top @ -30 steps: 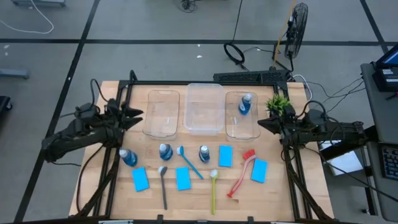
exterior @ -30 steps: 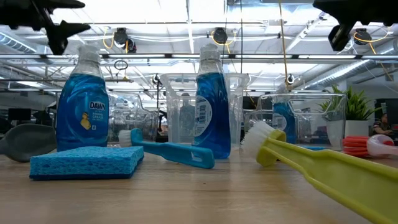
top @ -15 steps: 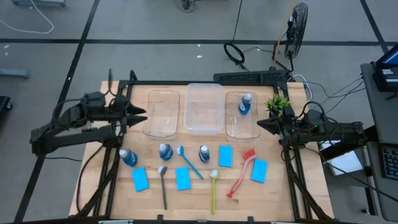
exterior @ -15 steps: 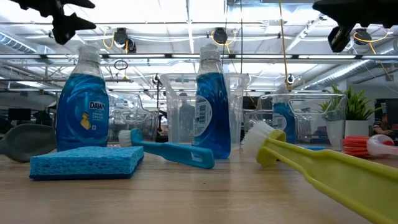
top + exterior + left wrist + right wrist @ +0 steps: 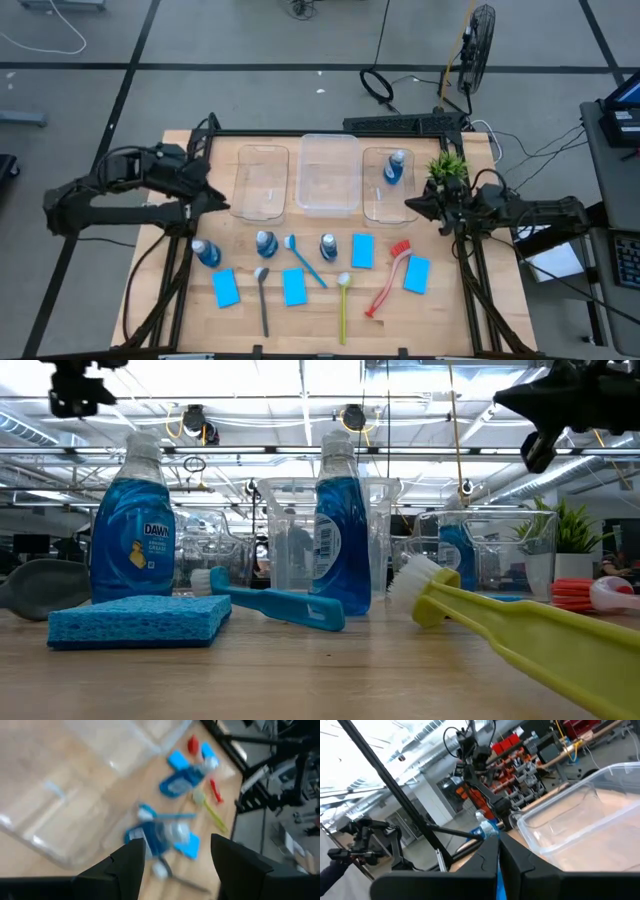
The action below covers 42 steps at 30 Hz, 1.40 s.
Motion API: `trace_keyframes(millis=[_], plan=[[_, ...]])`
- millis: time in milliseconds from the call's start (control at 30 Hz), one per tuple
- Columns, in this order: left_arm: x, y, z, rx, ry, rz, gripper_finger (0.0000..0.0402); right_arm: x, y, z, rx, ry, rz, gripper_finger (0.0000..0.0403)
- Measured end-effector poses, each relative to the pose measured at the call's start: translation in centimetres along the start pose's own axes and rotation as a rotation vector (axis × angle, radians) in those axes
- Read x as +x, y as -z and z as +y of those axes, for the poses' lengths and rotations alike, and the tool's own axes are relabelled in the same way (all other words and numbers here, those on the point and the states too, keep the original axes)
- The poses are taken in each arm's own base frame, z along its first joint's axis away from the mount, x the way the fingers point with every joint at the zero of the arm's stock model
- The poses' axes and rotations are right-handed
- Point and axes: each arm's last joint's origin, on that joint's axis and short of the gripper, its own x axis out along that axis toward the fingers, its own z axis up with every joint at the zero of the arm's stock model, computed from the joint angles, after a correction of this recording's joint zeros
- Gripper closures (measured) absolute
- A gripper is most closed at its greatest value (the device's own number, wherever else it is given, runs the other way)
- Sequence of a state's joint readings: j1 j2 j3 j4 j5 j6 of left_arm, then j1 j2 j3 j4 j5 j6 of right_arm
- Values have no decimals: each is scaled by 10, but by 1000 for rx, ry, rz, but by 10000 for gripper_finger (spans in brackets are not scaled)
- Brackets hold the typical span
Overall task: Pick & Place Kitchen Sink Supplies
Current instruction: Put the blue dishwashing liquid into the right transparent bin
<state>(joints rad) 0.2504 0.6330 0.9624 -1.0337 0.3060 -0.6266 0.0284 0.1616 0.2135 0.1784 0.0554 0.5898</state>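
Pale wooden tabletop (image 5: 450, 310) carries most of the supplies loose along its near half: four flat bright-blue rectangular sponges (image 5: 226, 288), four long-handled dish brushes (image 5: 343, 305) in red, blue, yellow-green and dark, and three small blue bottles with pale caps (image 5: 205, 251) standing in a row. I read the left gripper (image 5: 212, 199) as empty with its fingers spread, hovering above the table's left side beside the left tub, behind the leftmost bottle. I judge the step in hand to be a reach for that bottle; I would bring the fingers down squarely on either side of the body below the cap, since a tall bottle tips easily. My right gripper (image 5: 408, 207) has its fingers pressed together, holds nothing, and waits just beside the right tub. Farther back stand three clear plastic rectangular tubs (image 5: 328, 172): the right one holds one blue bottle (image 5: 394, 167), the left and middle hold nothing I can see.
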Motion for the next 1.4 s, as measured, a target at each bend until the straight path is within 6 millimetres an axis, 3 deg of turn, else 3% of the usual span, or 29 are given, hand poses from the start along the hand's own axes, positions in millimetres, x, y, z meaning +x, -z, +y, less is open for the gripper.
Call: trace_keyframes(millis=[300, 700, 1067, 1400], plan=[[-19, 17, -6, -237, -74, 217, 174, 0, 5, -3, 4, -9, -8, 402], [-28, 36, -4, -589, -191, 443, 174, 0, 5, -3, 3, -11, -9, 403], [-26, 40, -2, -661, -306, 469, 174, 0, 5, -3, 2, -11, -9, 403], [-3, 36, -14, -611, -401, 569, 174, 0, 5, -3, 4, -11, -8, 403]])
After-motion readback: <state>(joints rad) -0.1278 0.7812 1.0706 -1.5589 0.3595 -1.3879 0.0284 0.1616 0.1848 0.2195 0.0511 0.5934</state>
